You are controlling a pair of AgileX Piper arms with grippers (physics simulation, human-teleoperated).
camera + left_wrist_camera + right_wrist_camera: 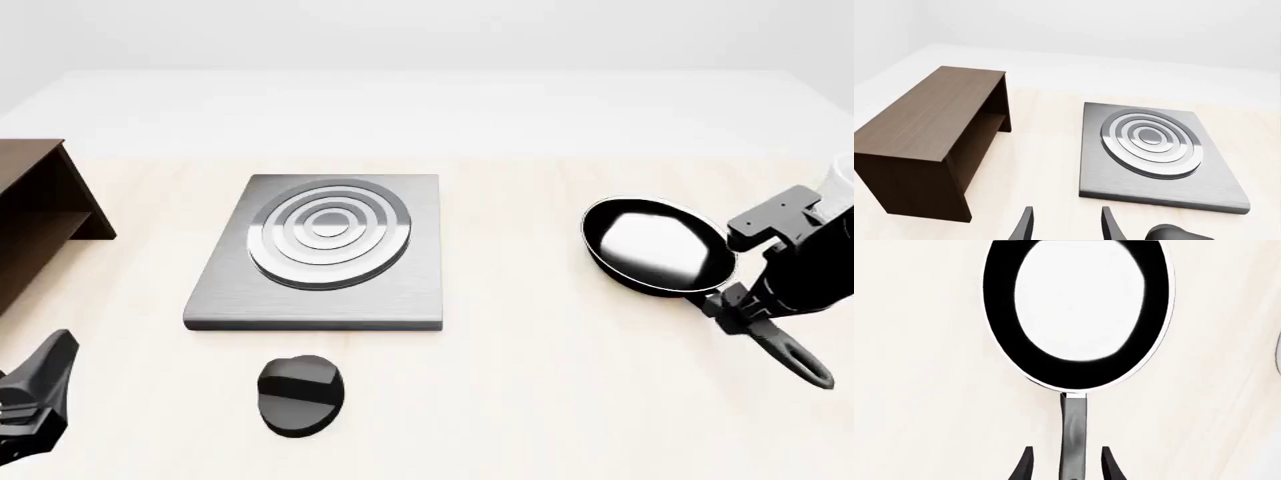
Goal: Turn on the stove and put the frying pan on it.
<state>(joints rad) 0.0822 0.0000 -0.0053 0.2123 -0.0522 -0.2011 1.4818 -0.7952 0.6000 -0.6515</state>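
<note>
Nothing is looking finished: the pan [658, 245] is sitting at right off the stove [320, 250], right jaws spread astride its handle [1073, 435], left jaws spread near the untouched knob [299, 395]

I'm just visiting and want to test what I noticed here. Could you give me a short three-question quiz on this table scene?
1. True or false: the frying pan sits on the stove.
2. What lies between the right gripper and its two fingers?
A) the knob
B) the pan's handle
C) nothing
3. Fill in: the black knob lies on the table, on the arms' side of the ____.

Key
1. False: the pan rests on the table to the stove's right.
2. B: the handle runs between the fingers, which look spread on either side of it, not touching.
3. Stove. The left gripper points toward it, holding nothing.
</note>
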